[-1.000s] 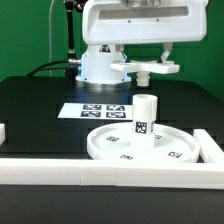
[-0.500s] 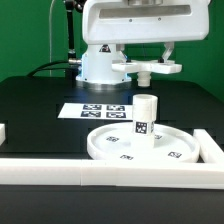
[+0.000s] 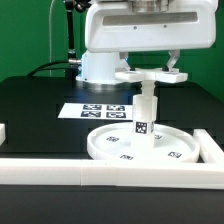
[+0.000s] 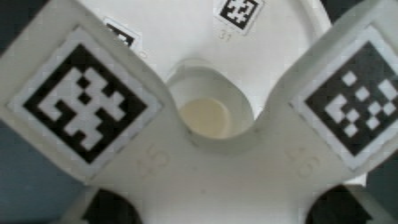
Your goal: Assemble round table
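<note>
The large rimmed disc [image 3: 104,150] lies on the black table near the front. The short post [image 3: 146,122] stands upright at its centre. My gripper [image 3: 150,64] is shut on the cross-shaped piece [image 3: 150,75] and holds it level just behind the post, with its hub near the post's top; I cannot tell whether they touch. In the wrist view the cross-shaped piece [image 4: 214,165] fills the picture, with square markers on its arms and the post's open top showing between two of them at the middle. My gripper [image 4: 222,205] clamps it, dark fingers [image 4: 111,200] at either side.
The marker board [image 3: 98,110] lies flat behind the disc. White border rails run along the front [image 3: 110,172], at the exterior view's right [image 3: 210,148] and left [image 3: 3,130]. The arm's white base [image 3: 98,65] stands at the back.
My gripper has brought the cross-shaped piece forward and down, from behind and above the post to close behind its top. The disc and post have not moved.
</note>
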Robot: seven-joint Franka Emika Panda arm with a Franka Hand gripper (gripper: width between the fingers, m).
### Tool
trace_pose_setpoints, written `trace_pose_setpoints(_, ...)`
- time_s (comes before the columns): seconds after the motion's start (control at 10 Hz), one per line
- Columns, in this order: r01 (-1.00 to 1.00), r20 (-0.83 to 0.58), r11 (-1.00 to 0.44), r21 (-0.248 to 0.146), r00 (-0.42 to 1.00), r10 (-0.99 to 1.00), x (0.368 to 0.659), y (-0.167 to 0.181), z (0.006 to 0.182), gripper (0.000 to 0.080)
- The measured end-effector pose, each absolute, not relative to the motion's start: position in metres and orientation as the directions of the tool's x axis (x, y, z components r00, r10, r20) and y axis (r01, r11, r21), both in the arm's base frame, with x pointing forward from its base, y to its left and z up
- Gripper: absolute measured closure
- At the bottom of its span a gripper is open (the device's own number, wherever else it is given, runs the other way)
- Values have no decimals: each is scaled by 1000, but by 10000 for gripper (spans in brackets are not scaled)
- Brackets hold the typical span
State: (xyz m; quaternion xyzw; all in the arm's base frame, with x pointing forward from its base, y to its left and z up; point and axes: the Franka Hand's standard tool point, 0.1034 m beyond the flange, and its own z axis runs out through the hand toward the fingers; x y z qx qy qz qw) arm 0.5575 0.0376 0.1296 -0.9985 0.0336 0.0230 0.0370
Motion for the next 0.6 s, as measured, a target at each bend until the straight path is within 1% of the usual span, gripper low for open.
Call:
trace_pose_setpoints(0.4, -75, -64, -995, -70, 995, -71, 548, 34, 124, 348)
trace_pose_setpoints(0.6, -70, -68, -995, -69, 996, -66, 546, 38, 121, 348)
